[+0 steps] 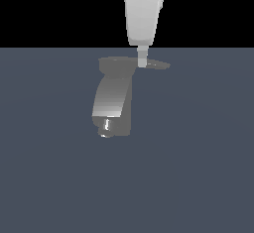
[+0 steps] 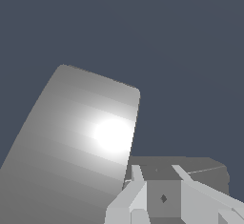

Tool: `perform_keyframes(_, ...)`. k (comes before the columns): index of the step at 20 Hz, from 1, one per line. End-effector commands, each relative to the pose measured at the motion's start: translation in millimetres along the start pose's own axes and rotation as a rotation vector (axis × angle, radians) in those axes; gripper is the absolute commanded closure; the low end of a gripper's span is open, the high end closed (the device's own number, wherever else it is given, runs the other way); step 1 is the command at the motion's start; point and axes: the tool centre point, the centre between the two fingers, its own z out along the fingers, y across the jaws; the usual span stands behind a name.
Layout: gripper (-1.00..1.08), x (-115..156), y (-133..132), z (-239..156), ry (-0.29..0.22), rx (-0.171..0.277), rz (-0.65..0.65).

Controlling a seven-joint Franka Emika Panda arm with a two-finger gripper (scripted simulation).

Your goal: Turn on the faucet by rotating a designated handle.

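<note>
The faucet (image 1: 115,69) is a small grey fixture standing mid-scene. Its lighter curved spout (image 1: 112,97) runs toward the camera and ends in a shiny nozzle (image 1: 105,126). The handle (image 1: 158,65) is a thin flat dark-grey lever on top, tapering toward the exterior view's right. My white gripper (image 1: 142,61) comes straight down from above, and its fingertip touches or nearly touches the handle near mid-length. In the wrist view the spout (image 2: 81,137) looms large at the left, and the gripper (image 2: 157,170) shows two fingers set apart over the dark faucet top (image 2: 200,168), holding nothing.
A flat dark blue-grey floor (image 1: 198,167) surrounds the faucet, under a black background. No other objects show.
</note>
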Motion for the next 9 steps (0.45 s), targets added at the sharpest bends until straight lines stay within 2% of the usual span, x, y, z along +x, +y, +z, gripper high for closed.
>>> perform_keyframes(1,1.08,19,-4,9,0.000,-0.019,0.020)
perform_keyframes(9,1.08,46,-22,13,0.001,-0.027,0.026)
